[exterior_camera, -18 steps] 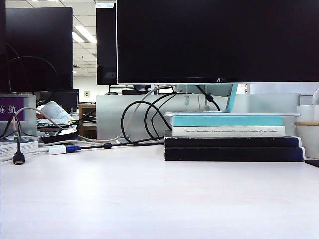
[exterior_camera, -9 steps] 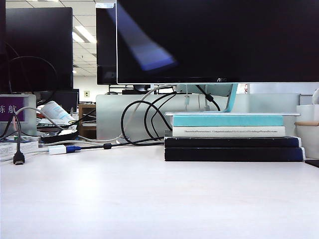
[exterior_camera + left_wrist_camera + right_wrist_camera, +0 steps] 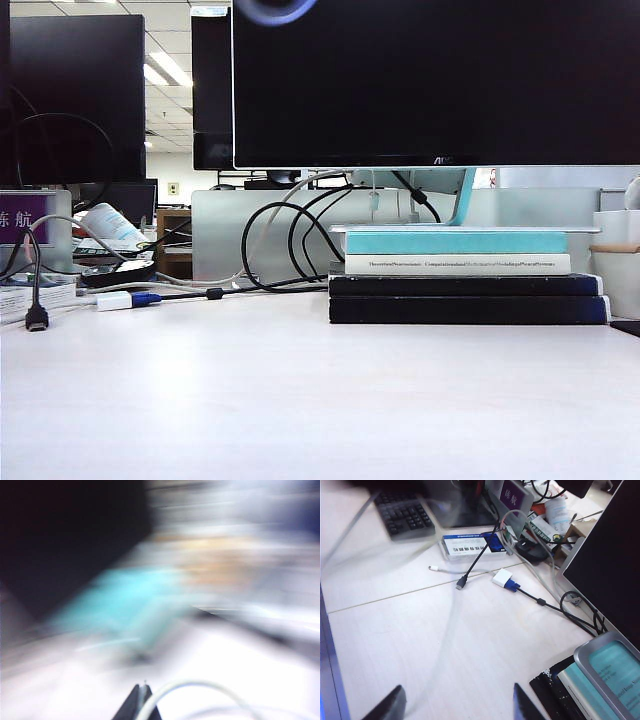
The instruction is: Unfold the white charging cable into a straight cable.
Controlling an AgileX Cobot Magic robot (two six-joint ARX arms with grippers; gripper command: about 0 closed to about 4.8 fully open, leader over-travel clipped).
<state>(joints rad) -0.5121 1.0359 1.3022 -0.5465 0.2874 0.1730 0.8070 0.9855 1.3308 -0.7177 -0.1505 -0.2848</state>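
My left gripper [image 3: 140,700] was closed, its dark fingertips pressed together into one point, and the white charging cable [image 3: 200,686] arched away from just beside that tip. The picture from that wrist was badly smeared, so I could not tell whether the cord was pinched between the tips or merely passing them.

My right gripper [image 3: 455,702] hung above the table [image 3: 445,645] with its two dark fingers [image 3: 387,706] standing well apart. A blurred, pale streak of the same cable [image 3: 451,630] ran down toward the gap between them; whether it touched either finger I could not tell.

Farther off on the table I counted one white adapter block with a blue plug [image 3: 506,579], one black cable ending in a dark plug [image 3: 461,585], one thin white lead with a small plug [image 3: 434,568], and one keyboard [image 3: 402,515]. From the outside camera neither of my grippers showed; there stood one large monitor [image 3: 435,80] above one stack of four books [image 3: 465,275].
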